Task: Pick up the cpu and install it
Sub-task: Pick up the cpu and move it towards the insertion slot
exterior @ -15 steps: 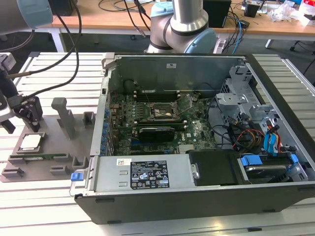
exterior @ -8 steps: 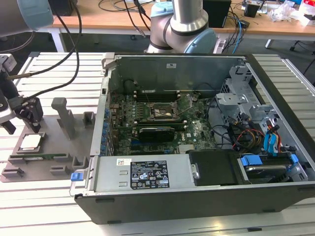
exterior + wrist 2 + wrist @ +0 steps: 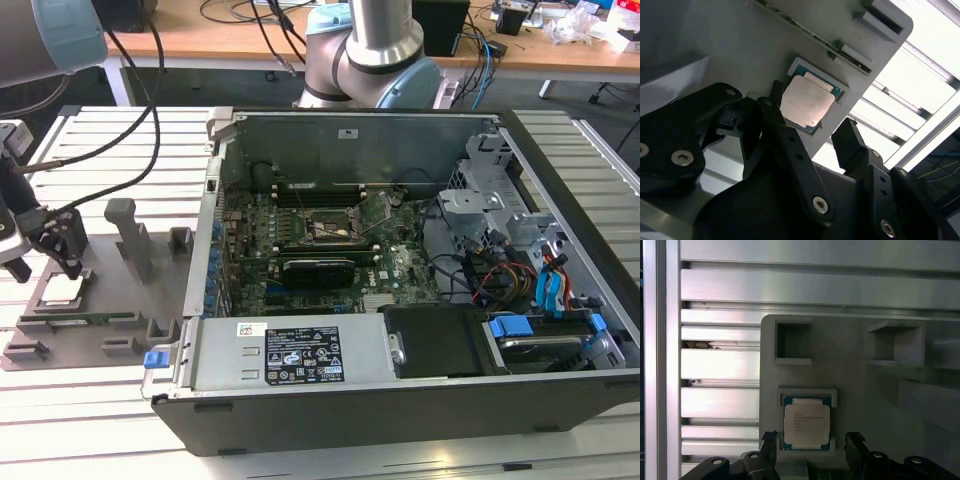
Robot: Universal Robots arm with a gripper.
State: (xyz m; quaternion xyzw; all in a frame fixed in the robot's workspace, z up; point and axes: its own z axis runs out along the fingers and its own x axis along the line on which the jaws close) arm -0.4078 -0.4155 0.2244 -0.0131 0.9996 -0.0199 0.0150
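First wrist view: the cpu (image 3: 806,426) lies flat in its pocket on the grey holder (image 3: 860,400); your hand (image 3: 811,445) is released, fingers (image 3: 769,445) straddling it. Centre over the cpu and come down level, so both fingers meet opposite edges together.

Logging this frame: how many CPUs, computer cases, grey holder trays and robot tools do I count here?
cpu: 1
computer case: 1
grey holder tray: 1
tool: 1
Total: 4
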